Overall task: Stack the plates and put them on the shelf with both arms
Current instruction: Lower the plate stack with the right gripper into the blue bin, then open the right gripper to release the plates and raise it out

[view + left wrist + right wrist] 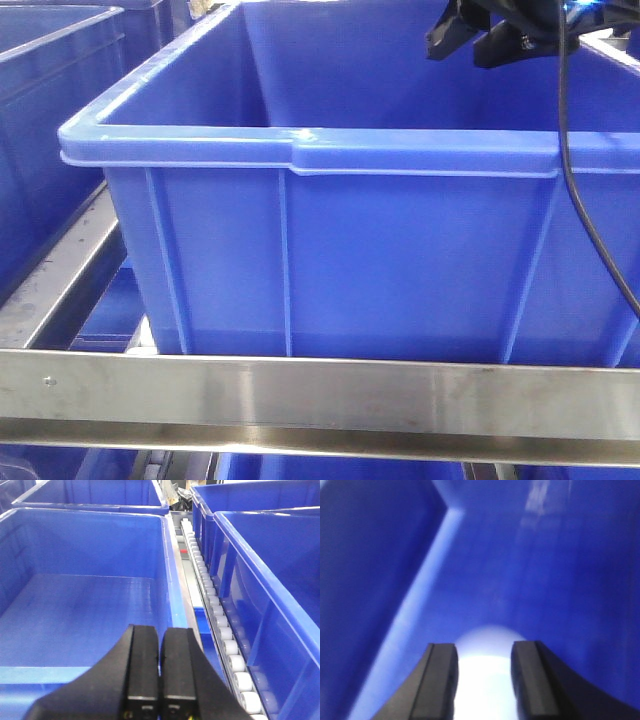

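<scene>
Over the blue crate (85, 610) the left gripper (160, 680) has its fingers pressed together, holding nothing. Right gripper (485, 680) hangs spread inside another crate (560, 570), a blurry pale plate (485, 655) beyond its empty fingers. Shelf rail (320, 395) runs along front.

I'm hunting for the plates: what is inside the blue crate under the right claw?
Beyond the open fingers of the right claw, a pale rounded shape lies in the blue crate, probably a plate; it is blurred, and anything beneath it is hidden.

Large blue plastic crate (350, 250), neighbouring blue crates (90, 595), white roller track (215, 610) between crates, black cable (585, 200)
</scene>
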